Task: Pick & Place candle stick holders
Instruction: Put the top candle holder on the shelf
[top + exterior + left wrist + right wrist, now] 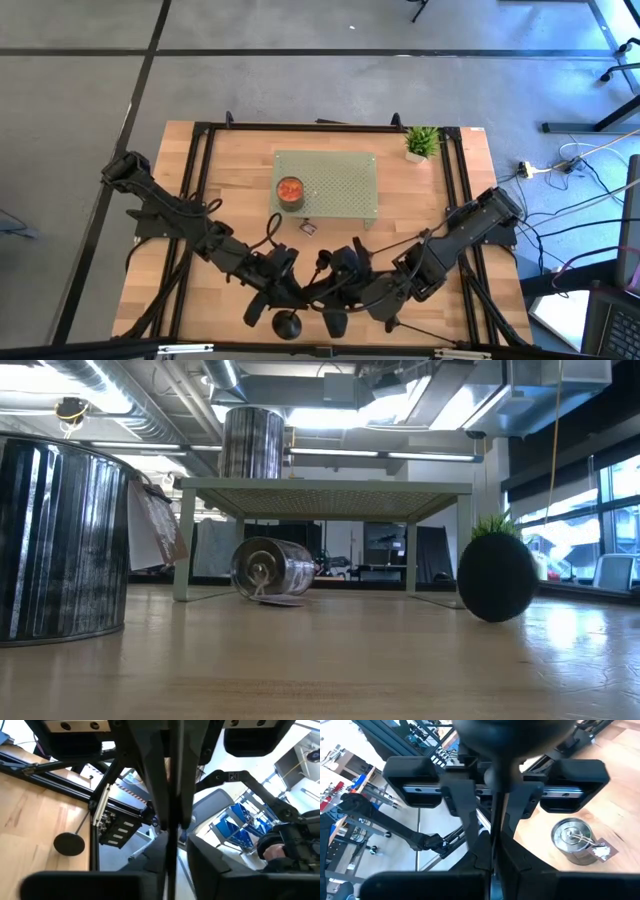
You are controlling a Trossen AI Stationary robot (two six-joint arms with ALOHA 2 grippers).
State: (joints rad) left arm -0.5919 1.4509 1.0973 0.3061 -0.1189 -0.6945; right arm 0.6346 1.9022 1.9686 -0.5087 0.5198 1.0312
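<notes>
Both arms are meeting high over the near edge of the wooden table, both working the same black candle stick holder. The left gripper is pinching the thin stem of one candle stick holder, whose round base shows just beyond its fingertips at the near rim; in the left wrist view the dark fingers are lying close along both sides of that stem. The right gripper is pressed tight on the stem of the same candle stick holder, its flared base filling the far end of the right wrist view.

Judging by the scene, the job is only at its opening stage: one holder is in hand, yet it is not standing at any destination. The green perforated rack at the far middle is carrying only an orange tin can, and a silver tin can is sitting beside the right arm. Carrying and setting down that holder is still ahead.
</notes>
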